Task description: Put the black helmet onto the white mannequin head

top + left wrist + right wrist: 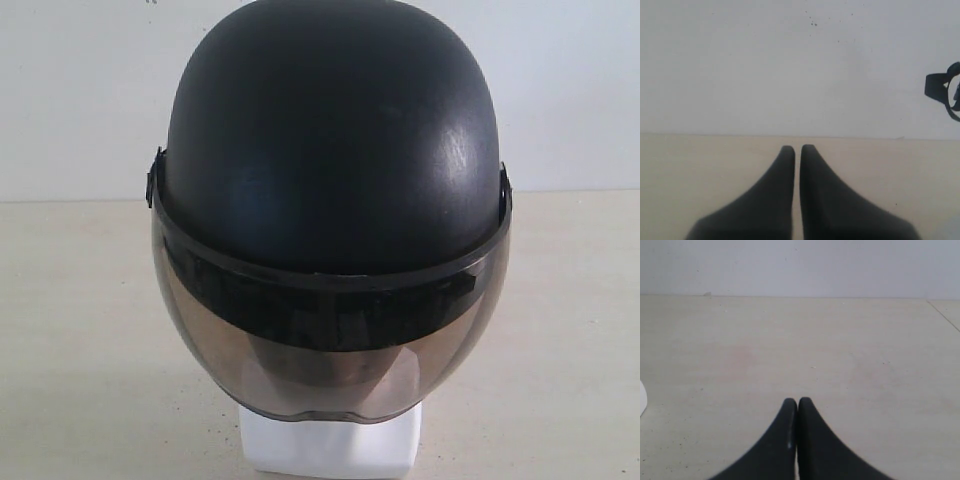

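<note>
Pale beige bench and a plain white wall make up the background. At the middle, the black helmet sits on the white mannequin head. Its smoky visor hangs down over the face, so only the blocky neck base shows clearly beneath it.

Both my wrist cameras look low along the bench toward the wall, each arm held roughly level just above the surface. A dark looped strap pokes in at the edge of my left wrist view, and I cannot tell what it belongs to. A white sliver shows at the edge of my right wrist view, too little to identify.

My left claw is closed, with only a hairline slit between its fingers, and it grips nothing. My right claw is closed too, its fingers touching and empty.
</note>
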